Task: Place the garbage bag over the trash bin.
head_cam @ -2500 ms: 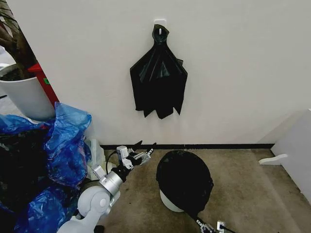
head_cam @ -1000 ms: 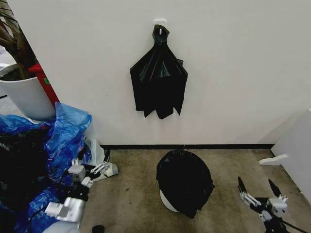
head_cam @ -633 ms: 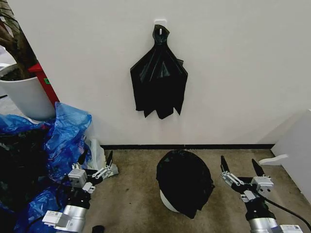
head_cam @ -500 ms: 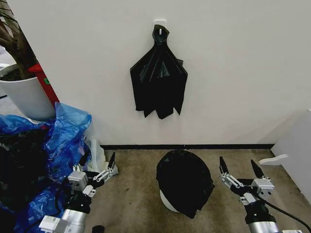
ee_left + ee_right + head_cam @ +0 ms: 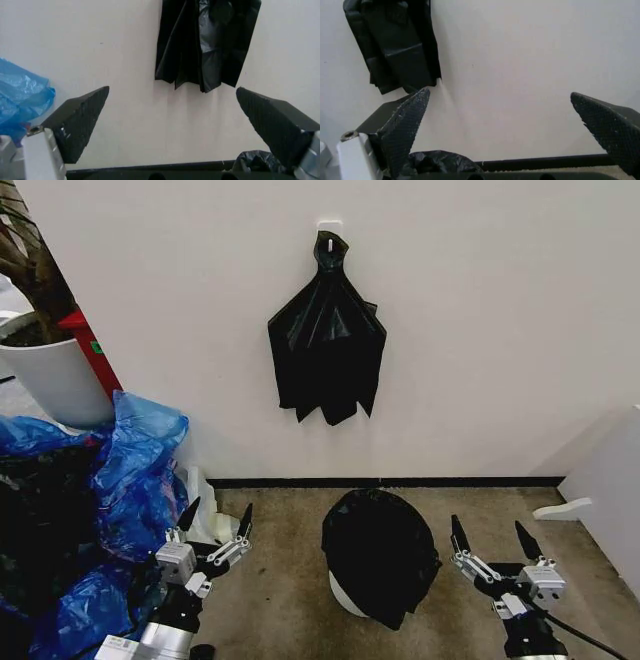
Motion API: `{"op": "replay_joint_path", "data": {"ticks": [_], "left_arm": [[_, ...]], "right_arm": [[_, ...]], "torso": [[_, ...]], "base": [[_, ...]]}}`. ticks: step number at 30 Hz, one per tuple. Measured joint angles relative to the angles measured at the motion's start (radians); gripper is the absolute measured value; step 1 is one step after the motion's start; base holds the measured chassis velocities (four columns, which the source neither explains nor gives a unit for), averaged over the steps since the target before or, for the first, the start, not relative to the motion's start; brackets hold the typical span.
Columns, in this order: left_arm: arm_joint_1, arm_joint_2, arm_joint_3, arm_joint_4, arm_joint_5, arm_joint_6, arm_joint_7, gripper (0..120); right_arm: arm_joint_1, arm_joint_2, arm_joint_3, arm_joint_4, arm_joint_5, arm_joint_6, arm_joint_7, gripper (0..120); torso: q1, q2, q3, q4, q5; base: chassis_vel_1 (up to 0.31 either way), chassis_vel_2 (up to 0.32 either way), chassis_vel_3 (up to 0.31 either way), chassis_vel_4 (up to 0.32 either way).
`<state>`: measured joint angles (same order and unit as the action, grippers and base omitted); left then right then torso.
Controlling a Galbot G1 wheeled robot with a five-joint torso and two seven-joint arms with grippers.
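The garbage bag (image 5: 380, 552) is a glossy black bag draped over the top and sides of the trash bin, whose cream-white wall (image 5: 343, 596) shows low on its left side. My left gripper (image 5: 218, 516) hovers open to the left of the bin, apart from it, with nothing between its fingers. My right gripper (image 5: 488, 530) hovers open to the right of the bin, also holding nothing. In the left wrist view the left gripper (image 5: 172, 112) faces the wall, with a bit of the bag (image 5: 255, 161) near one finger. In the right wrist view the right gripper (image 5: 502, 112) also faces the wall, with the bag (image 5: 440, 162) low between its fingers.
A fan-shaped bunch of black bags (image 5: 327, 340) hangs from a wall hook above the bin. Blue plastic bags (image 5: 130, 480) pile up at the left beside a white plant pot (image 5: 50, 375). A white cabinet (image 5: 610, 480) stands at the right. Brown floor lies around the bin.
My left gripper drew back from the bin to the lower left. The right gripper let go of the bag's edge and rose open at the right. The bag stays on the bin.
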<state>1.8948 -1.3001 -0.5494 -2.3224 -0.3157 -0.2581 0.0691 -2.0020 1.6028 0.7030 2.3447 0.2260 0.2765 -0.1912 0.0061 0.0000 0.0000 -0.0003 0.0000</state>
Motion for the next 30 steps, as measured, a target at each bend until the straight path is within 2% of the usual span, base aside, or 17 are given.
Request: {"op": "replay_joint_path", "data": {"ticks": [30], "left_arm": [[-0.002,0.001,0.0,0.003,-0.002,0.001,0.001,100]], "right_arm": [[0.001,-0.002,0.001,-0.003,0.001,0.0,-0.001,100]], "torso": [[0.0,0.0,0.0,0.0,0.0]], "base": [[0.0,0.0,0.0,0.0]]}}
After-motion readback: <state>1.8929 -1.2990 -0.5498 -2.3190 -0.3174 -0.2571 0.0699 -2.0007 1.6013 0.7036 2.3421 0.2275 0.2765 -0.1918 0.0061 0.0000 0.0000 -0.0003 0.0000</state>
